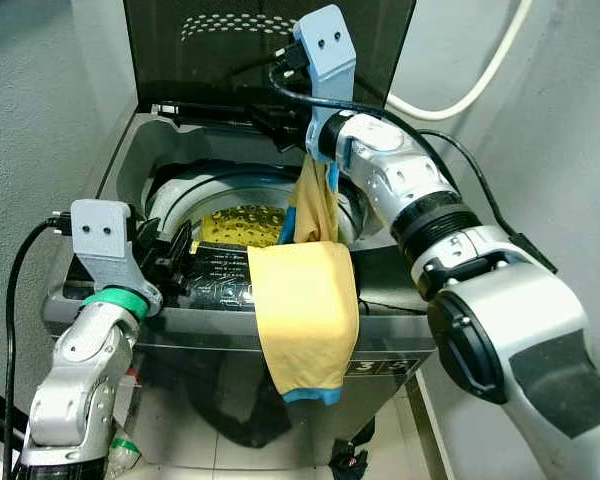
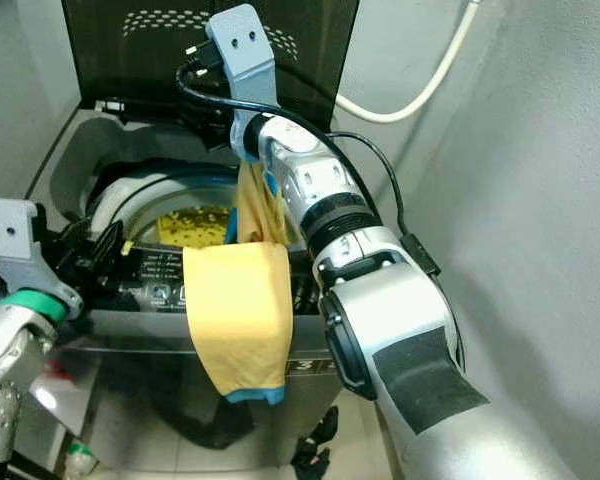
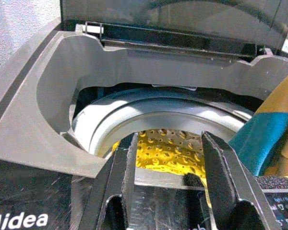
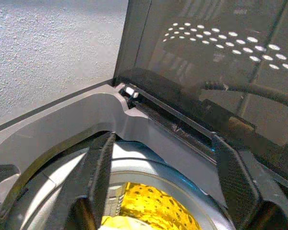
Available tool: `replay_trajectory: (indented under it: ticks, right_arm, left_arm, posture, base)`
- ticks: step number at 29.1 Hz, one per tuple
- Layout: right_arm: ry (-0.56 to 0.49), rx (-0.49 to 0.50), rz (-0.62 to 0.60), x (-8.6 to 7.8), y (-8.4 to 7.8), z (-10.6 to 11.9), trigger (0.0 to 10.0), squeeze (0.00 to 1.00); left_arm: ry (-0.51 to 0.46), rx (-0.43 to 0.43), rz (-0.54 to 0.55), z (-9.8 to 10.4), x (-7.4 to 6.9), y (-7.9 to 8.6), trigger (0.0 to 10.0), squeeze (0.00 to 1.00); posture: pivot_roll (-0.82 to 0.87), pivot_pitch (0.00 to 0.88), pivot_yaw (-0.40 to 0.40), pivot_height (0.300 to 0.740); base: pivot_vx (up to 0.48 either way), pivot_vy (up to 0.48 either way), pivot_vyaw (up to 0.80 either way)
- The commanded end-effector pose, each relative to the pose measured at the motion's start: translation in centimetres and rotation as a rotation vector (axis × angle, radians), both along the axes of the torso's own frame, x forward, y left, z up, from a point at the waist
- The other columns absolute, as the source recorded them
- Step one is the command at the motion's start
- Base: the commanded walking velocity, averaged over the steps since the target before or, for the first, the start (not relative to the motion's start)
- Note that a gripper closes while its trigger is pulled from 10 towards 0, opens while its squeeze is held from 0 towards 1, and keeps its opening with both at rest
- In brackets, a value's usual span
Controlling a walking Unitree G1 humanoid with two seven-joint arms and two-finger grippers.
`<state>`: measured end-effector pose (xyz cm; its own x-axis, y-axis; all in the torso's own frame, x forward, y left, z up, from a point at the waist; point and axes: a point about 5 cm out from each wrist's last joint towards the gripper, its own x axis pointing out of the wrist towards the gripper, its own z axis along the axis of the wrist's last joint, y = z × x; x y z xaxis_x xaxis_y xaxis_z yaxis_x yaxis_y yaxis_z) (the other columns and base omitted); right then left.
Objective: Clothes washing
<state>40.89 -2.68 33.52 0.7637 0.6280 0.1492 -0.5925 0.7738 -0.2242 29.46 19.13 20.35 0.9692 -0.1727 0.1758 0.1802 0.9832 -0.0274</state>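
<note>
Grey rough wall [image 1: 580,120], white hose [image 1: 485,75] looping across it, tiled floor [image 1: 170,425], perhaps a bottle [image 2: 75,458]

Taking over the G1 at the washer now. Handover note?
Left hand: open, holding nothing, over the front panel and aimed into the drum.
Right hand: open, over the back of the drum.
Yellow garment: top bunched under the right wrist, rest draped over the washer front edge and hanging outside.
Done: lid up; something yellow sits in the drum.
Left: get the garment fully in, then close the lid.
</note>
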Motion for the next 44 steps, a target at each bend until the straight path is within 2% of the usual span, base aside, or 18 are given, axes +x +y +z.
replay_trajectory:
  ticks: [1,2,3,4,5,6,7,20,29,30,31,32,34,35,41,42,44]
  right_arm:
    - [-0.016,-0.004,-0.048,0.4,-1.2,-0.3,0.0,0.00]
    - [-0.016,-0.004,-0.048,0.4,-1.2,-0.3,0.0,0.00]
    - [-0.047,-0.019,-0.074,0.4,-1.4,-0.1,1.4,0.00]
    - [-0.069,-0.030,-0.092,0.5,-1.5,0.0,1.4,0.00]
    - [-0.090,-0.042,-0.102,0.5,-1.7,0.2,10.0,0.00]
    - [-0.102,-0.049,-0.107,0.5,-1.7,0.2,10.0,0.00]
    - [-0.099,-0.051,-0.110,0.5,-1.9,0.2,10.0,1.00]
    - [-0.094,-0.035,-0.128,0.6,-2.2,0.2,10.0,1.00]
    - [-0.105,-0.068,-0.142,0.7,-2.1,0.0,10.0,1.00]
    - [-0.064,-0.127,-0.094,0.6,-1.8,-0.7,10.0,0.00]
    - [-0.064,-0.127,-0.094,0.6,-1.8,-0.7,10.0,0.00]
    - [0.044,-0.198,0.002,0.5,-1.4,-2.1,0.0,0.00]
    - [0.183,-0.251,0.114,0.2,-1.2,-3.5,0.0,0.00]
    - [0.205,-0.252,0.128,0.2,-1.2,-3.6,0.0,0.00]
    - [0.194,-0.240,0.112,0.3,-1.5,-3.1,0.0,0.00]
    - [0.177,-0.242,0.089,0.3,-1.6,-2.8,10.0,0.00]
    - [0.165,-0.244,0.073,0.4,-1.6,-2.6,10.0,0.00]
  left_arm:
    - [0.014,0.013,-0.022,-0.3,0.2,-0.3,10.0,0.00]
    - [0.014,0.013,-0.022,-0.3,0.2,-0.3,10.0,0.00]
    - [0.013,0.019,-0.027,-0.2,0.3,-0.3,10.0,0.00]
    - [0.013,0.023,-0.031,-0.1,0.4,-0.3,10.0,0.00]
    - [0.012,0.026,-0.034,0.0,0.5,-0.3,10.0,0.00]
    - [0.011,0.027,-0.037,0.1,0.6,-0.3,10.0,0.00]
    - [0.009,0.028,-0.040,0.2,0.7,-0.3,10.0,0.00]
    - [0.014,0.032,-0.049,0.2,0.7,-0.3,10.0,0.00]
    - [0.020,0.030,-0.048,0.0,0.6,-0.3,10.0,0.00]
    - [0.021,0.030,-0.051,0.0,0.5,-0.3,10.0,0.00]
    - [0.021,0.030,-0.051,0.0,0.5,-0.3,10.0,0.00]
    - [0.026,0.034,-0.069,0.0,0.5,-0.5,10.0,0.00]
    - [0.032,0.042,-0.094,-0.1,0.4,-0.8,10.0,0.00]
    - [0.033,0.043,-0.098,-0.1,0.4,-0.9,10.0,0.00]
    - [0.030,0.041,-0.098,0.0,0.5,-0.9,10.0,0.00]
    - [0.030,0.041,-0.097,0.0,0.5,-0.9,10.0,0.00]
    - [0.030,0.041,-0.097,0.0,0.5,-0.9,10.0,0.00]
  posture:
    - [0.08,0.000,-0.030,0.740]
    - [0.08,0.000,-0.030,0.740]
    - [0.09,0.000,-0.018,0.740]
    - [0.09,0.000,-0.018,0.740]
    - [0.09,0.000,-0.009,0.740]
    - [0.09,0.000,-0.009,0.740]
    - [0.09,0.000,-0.006,0.740]
    - [0.10,0.000,0.003,0.740]
    - [0.10,0.005,-0.004,0.740]
    - [0.10,0.005,-0.004,0.740]
    - [0.10,0.005,-0.004,0.740]
    - [0.10,0.006,0.004,0.740]
    - [0.10,0.008,0.005,0.740]
    - [0.10,0.008,0.005,0.740]
    - [0.10,0.008,0.003,0.740]
    - [0.10,0.008,0.003,0.740]
    - [0.10,0.008,0.003,0.740]
  base:
    - [0.000,0.000,0.00]
    - [0.000,0.000,0.00]
    - [0.000,0.000,0.00]
    - [0.000,0.000,0.00]
    - [0.000,0.000,0.00]
    - [0.000,0.000,0.00]
    - [0.000,0.000,0.00]
    - [0.000,0.000,0.00]
    - [0.000,0.000,0.00]
    - [0.000,0.000,0.00]
    - [0.000,0.000,0.00]
    - [0.000,0.000,0.00]
    - [0.000,0.000,0.00]
    - [0.000,0.000,0.00]
    - [0.000,0.000,0.00]
    - [0.000,0.000,0.00]
    - [0.000,0.000,0.00]
